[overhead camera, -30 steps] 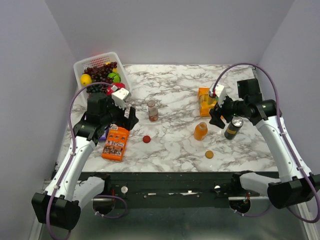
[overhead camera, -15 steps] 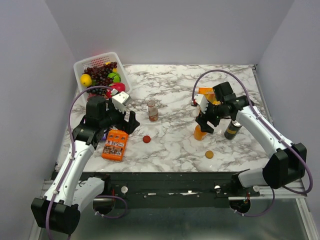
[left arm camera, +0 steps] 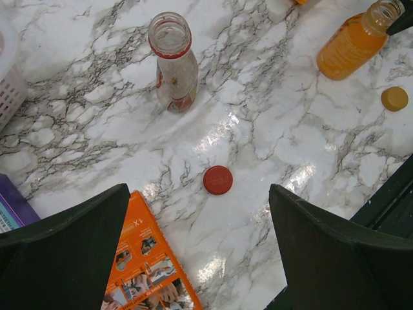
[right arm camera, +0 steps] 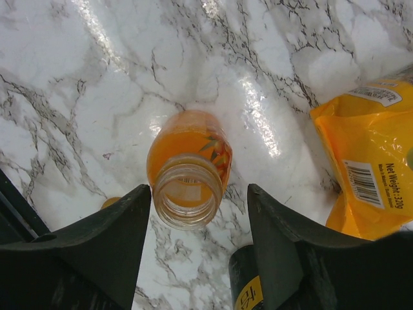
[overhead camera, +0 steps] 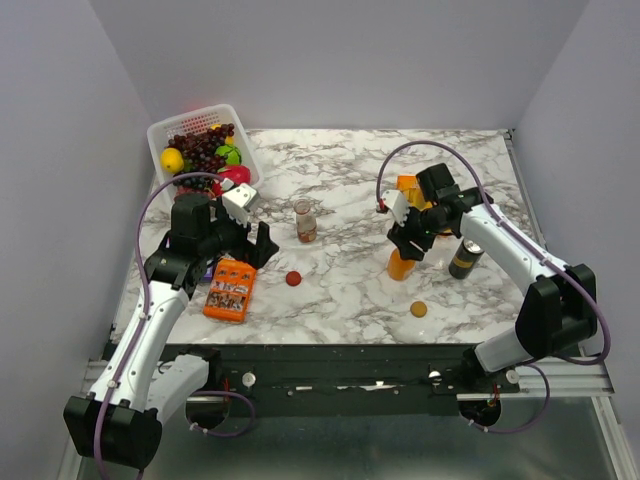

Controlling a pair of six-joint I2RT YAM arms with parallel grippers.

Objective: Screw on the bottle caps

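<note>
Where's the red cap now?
Top view: the red cap lies left of centre, just below the clear bottle in frame, right of the orange packet.

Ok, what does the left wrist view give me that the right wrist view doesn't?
Only the left wrist: the clear bottle, upright and uncapped, the red cap lying apart from it, the orange cap in clear view, and an orange card. Only the right wrist: a yellow pouch and the lower part of a black can. Both: the orange bottle, uncapped, standing on the marble table.
</note>
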